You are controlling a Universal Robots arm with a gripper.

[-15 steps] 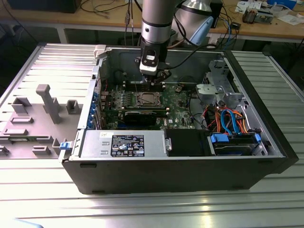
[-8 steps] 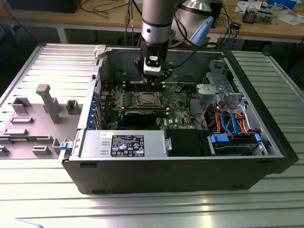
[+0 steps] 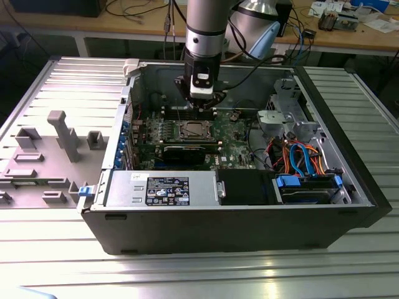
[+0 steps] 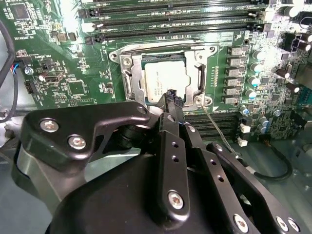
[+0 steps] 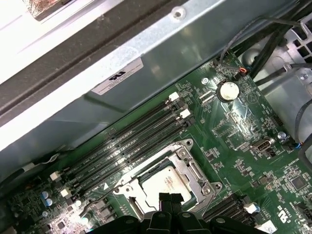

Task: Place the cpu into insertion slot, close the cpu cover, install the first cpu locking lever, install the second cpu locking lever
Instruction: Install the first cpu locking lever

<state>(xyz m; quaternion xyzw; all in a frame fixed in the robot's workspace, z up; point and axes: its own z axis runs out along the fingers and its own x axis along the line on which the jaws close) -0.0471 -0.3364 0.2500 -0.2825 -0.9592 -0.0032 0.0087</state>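
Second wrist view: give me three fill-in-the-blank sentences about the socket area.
The cpu lies in the insertion slot on a ___ circuit board. The gripper hangs above the cpu, holding ___. The long memory slots beside it hold ___ modules.
Missing words: green; nothing; no.

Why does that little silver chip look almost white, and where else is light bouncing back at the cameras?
In the second wrist view the cpu glares almost white off its metal top; in the first wrist view the case wall burns out to white at one end; in the exterior view bright streaks lie on the ribbed table.
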